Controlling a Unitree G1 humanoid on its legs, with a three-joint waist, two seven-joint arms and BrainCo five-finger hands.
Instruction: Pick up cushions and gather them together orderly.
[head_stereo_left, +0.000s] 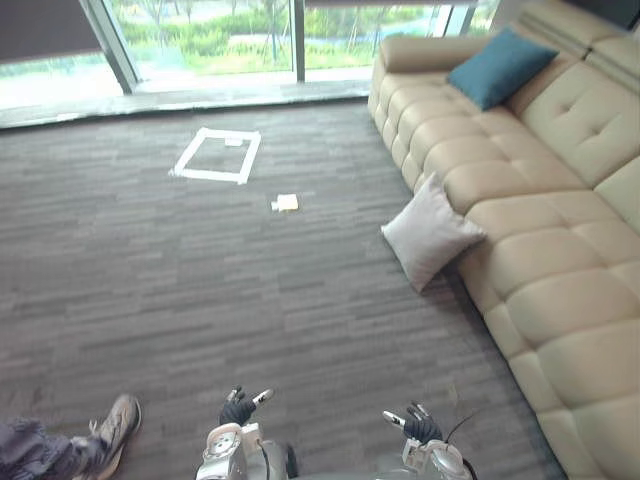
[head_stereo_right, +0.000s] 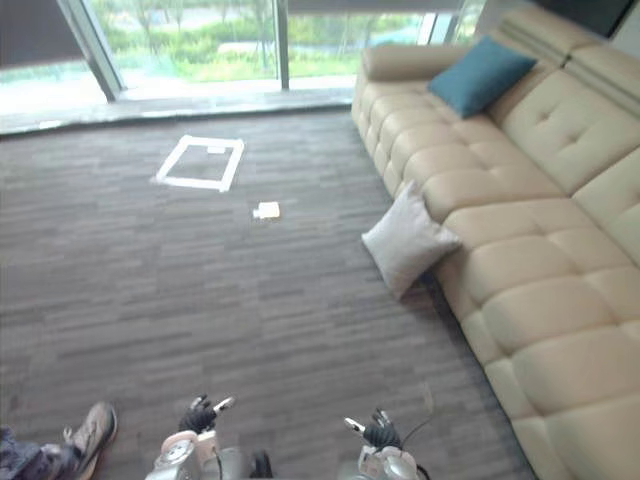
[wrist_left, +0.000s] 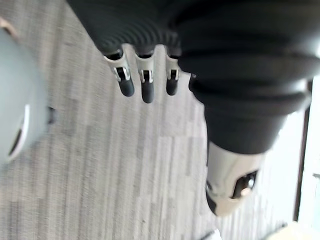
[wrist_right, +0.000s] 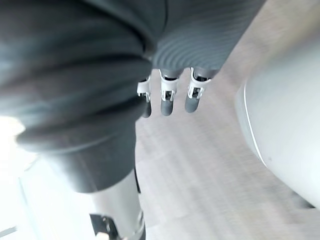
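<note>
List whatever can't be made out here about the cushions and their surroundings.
Sofa: cut off by the eye views' right and bottom edges, so any further cushions there are unknown.
Grey cushion: its far side is hidden against the sofa front.
Small pale item on the carpet: too small to identify.
Person: cut off at the lower left corner.

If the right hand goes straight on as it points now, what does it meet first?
Probably the grey carpet: the right hand hangs low, open fingers aimed at bare floor. The white cushion lies ahead against the sofa, seemingly off that line.
</note>
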